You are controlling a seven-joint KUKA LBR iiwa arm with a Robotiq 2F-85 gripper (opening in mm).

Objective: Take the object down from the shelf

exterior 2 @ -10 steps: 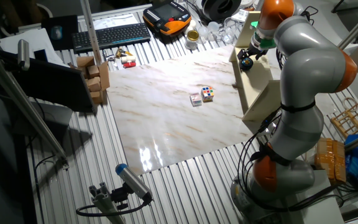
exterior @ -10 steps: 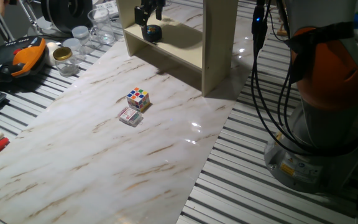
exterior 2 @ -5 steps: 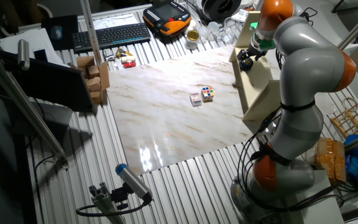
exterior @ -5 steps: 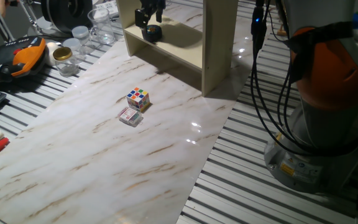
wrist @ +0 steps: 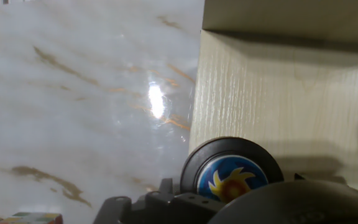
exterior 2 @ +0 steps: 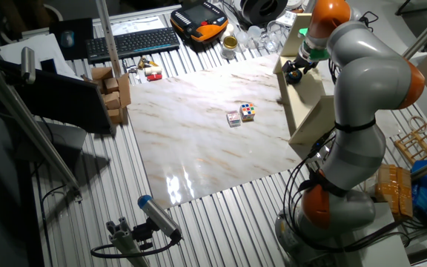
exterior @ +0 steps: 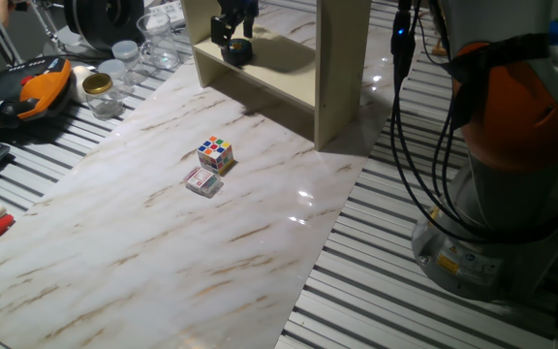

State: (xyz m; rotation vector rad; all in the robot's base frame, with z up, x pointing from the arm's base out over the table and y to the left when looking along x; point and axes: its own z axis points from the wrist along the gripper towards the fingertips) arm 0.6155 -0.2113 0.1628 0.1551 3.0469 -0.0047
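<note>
The pale beige wooden shelf (exterior: 260,79) stands at the far edge of the marble board; it also shows in the other fixed view (exterior 2: 308,100) and fills the right of the hand view (wrist: 278,93). A black round disc (exterior: 237,52) with a blue face and a sun mark (wrist: 232,177) lies on the shelf's board near its left panel. My gripper (exterior: 232,35) hangs right over the disc (exterior 2: 293,75), its fingers spread to either side of it. The dark hand body hides the disc's lower part in the hand view.
A Rubik's cube (exterior: 215,152) and a small card box (exterior: 201,181) lie on the marble board in front of the shelf. Clear jars (exterior: 124,53) and an orange-black device (exterior: 37,82) sit at the left. The robot base (exterior: 511,145) and its cables stand at the right.
My gripper has sunk slightly toward the disc on the shelf. The disc, cube and box have not moved.
</note>
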